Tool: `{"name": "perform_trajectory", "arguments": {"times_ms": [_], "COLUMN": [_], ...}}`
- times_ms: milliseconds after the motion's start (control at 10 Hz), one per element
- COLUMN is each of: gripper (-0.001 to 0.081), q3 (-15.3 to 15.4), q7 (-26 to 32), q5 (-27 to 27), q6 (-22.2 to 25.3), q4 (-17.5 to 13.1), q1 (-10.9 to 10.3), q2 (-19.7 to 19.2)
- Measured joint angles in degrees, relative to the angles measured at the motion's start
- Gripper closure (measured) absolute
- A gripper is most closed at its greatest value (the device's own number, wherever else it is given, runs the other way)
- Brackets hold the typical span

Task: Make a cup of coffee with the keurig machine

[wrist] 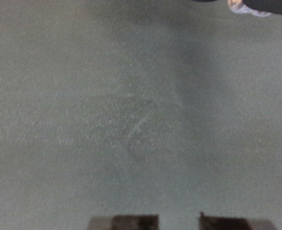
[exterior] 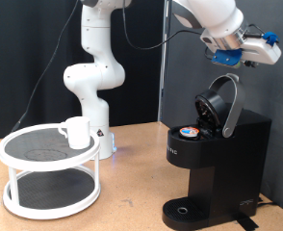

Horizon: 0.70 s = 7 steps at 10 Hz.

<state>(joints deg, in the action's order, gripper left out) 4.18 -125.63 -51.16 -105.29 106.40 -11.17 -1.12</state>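
Observation:
The keurig machine (exterior: 218,159) stands at the exterior view's right with its domed lid (exterior: 221,101) hinged up. A small pod with an orange and blue top (exterior: 188,133) sits in its open chamber. The white cup (exterior: 76,132) stands on the top tier of the white round tray table (exterior: 26,154) at the exterior view's left, far from the gripper. My gripper (exterior: 224,60) hangs just above the raised lid. In the wrist view the gripper (wrist: 177,223) has its fingertips (wrist: 122,223) close together with nothing between them, facing a blurred grey surface.
The drip tray (exterior: 185,209) under the spout carries nothing. The arm's white base column (exterior: 91,67) rises behind the tray table. A silver-grey pole (exterior: 166,58) stands behind the machine. Wooden tabletop (exterior: 132,192) lies between tray table and machine.

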Motion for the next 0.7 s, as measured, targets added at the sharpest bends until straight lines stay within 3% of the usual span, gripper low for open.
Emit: {"name": "perform_trajectory", "arguments": {"times_ms": [700], "gripper": [0.0806], "q3": [-0.6], "q7": [-2.2], "q5": [3.6], "q6": [-4.3], "q4": [5.4], "q1": [0.3], "q2": [3.2]}}
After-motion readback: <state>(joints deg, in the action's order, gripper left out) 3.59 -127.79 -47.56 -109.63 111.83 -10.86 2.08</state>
